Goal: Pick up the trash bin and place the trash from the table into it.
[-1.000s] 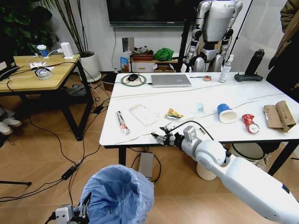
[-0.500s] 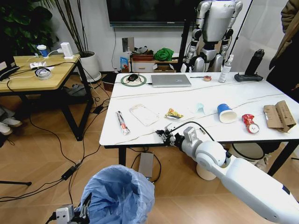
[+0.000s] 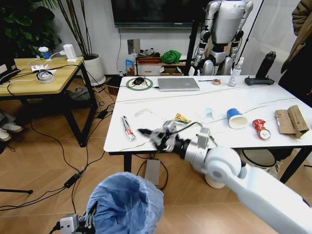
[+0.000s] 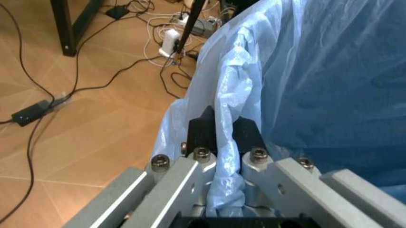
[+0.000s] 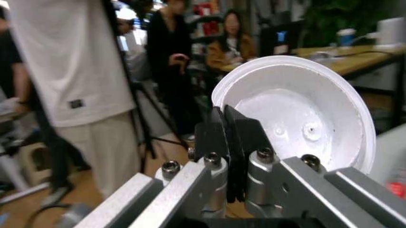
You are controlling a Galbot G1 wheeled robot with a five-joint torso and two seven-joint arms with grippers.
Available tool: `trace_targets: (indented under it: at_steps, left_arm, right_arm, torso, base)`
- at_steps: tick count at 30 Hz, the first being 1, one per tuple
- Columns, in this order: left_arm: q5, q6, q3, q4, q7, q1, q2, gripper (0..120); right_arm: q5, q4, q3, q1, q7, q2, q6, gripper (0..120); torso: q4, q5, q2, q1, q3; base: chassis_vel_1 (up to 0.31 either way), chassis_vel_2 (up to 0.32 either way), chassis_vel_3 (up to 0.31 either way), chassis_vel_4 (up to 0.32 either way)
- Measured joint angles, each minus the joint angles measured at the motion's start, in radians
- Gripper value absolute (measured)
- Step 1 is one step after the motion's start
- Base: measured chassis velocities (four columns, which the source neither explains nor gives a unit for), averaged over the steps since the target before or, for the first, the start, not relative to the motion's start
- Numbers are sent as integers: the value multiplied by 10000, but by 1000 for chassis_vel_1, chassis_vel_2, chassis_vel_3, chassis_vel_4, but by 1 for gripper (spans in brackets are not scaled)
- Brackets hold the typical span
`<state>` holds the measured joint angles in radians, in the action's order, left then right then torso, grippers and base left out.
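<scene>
The trash bin [image 3: 127, 204], lined with a crinkled light-blue bag, hangs low in front of me. My left gripper [image 3: 80, 222] is shut on its rim, and the bag is pinched between the fingers [image 4: 203, 127]. My right gripper [image 3: 153, 135] hovers over the near edge of the marble table [image 3: 195, 100], shut on a round, dished piece of white plastic. More trash lies on the table: a stick wrapper [image 3: 127, 127], a clear plastic pack, a snack wrapper [image 3: 183, 118], a tissue [image 3: 208, 112], a paper cup [image 3: 236, 118], a red can [image 3: 262, 129] and torn cardboard [image 3: 291, 121].
A grey laptop [image 3: 178, 84], a spray bottle [image 3: 236, 72] and a black bottle [image 3: 266, 64] stand along the table's far side. A wooden table [image 3: 39, 73] is at the left, with cables across the floor. A white bin [image 3: 258, 158] sits under the marble table.
My right gripper has shut, risen and swung left along the table's near edge. The plastic pack still lies flat where it was, partly hidden. The bin stays in the left gripper.
</scene>
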<state>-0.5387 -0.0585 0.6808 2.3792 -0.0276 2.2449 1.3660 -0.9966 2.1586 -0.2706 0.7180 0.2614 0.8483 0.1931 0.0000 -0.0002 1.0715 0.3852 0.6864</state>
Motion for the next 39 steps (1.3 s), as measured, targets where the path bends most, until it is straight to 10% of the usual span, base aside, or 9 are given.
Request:
trace_targets:
  at_steps: [19,31,39]
  left_arm:
    - [-194,-76,-162,238,-11,-193,192,0]
    - [-198,-109,-160,164,12,-301,211,0]
    - [-144,-116,-128,98,20,-265,204,0]
  right_arm:
    - [1215,-904,-1218,1451,3269,-65,-1461,0]
    - [1638,-777,-496,1879,3299,-408,-1540,39]
    - [1224,-1047,203,911,-215,269,-1491,69]
  torso:
    - [-1,2,0,0,0]
    - [-2,2,0,0,0]
    - [0,1,0,0,1]
  base:
    - [0,0,0,0]
    - [0,0,0,0]
    - [0,0,0,0]
